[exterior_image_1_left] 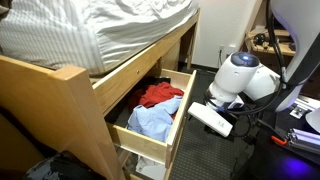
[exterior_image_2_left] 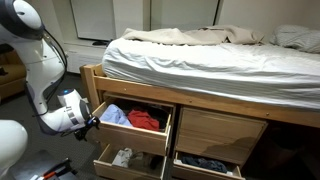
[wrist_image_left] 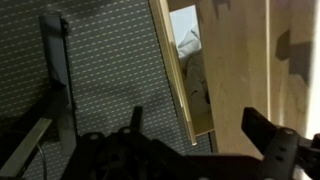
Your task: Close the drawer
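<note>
The drawer (exterior_image_1_left: pixel 176 128) is pulled well out from under the bed, with red and light-blue clothes inside. It also shows in an exterior view (exterior_image_2_left: pixel 133 137) as the upper left drawer. My gripper (exterior_image_1_left: pixel 210 118) hangs just outside the drawer's front panel, and shows in an exterior view (exterior_image_2_left: pixel 91 121) at the drawer's left corner. In the wrist view my gripper (wrist_image_left: pixel 200 132) is open and empty. Its two dark fingers stand wide apart outside the drawer's pale wood panel (wrist_image_left: pixel 235 70).
A lower drawer (exterior_image_2_left: pixel 115 163) showing white cloth is open beneath it. Another low drawer (exterior_image_2_left: pixel 205 165) with dark clothes is open to its right. The bed frame post (exterior_image_1_left: pixel 75 110) and mattress (exterior_image_2_left: pixel 200 60) stand above. Dark carpet (wrist_image_left: pixel 100 80) covers the floor. Cables and equipment (exterior_image_1_left: pixel 300 120) lie behind the arm.
</note>
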Controlling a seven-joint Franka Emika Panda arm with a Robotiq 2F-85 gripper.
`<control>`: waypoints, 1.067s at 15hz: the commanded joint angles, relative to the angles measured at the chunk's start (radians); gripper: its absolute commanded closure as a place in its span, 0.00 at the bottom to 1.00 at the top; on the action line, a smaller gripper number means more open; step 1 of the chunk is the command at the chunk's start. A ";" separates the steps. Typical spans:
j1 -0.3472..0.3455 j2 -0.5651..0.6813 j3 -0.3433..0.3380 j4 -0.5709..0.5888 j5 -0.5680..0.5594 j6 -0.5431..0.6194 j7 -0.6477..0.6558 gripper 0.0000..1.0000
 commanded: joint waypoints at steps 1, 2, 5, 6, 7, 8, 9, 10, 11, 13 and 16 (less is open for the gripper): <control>0.161 0.068 -0.090 0.001 0.082 0.131 0.000 0.00; 0.146 0.091 -0.062 0.028 0.089 0.132 0.000 0.00; -0.014 0.088 0.158 0.012 0.381 0.124 -0.287 0.00; -0.081 0.090 0.229 0.043 0.422 0.064 -0.342 0.00; 0.010 0.074 0.187 0.004 0.529 0.090 -0.390 0.00; -0.035 0.081 0.234 0.014 0.549 0.085 -0.422 0.00; -0.067 0.084 0.257 0.021 0.551 0.083 -0.437 0.00; -0.085 0.086 0.265 0.027 0.550 0.081 -0.444 0.00; -0.093 0.087 0.267 0.031 0.550 0.080 -0.447 0.00; -0.094 0.135 0.290 0.049 0.642 0.153 -0.498 0.00; -0.124 0.188 0.348 0.180 0.746 0.128 -0.596 0.00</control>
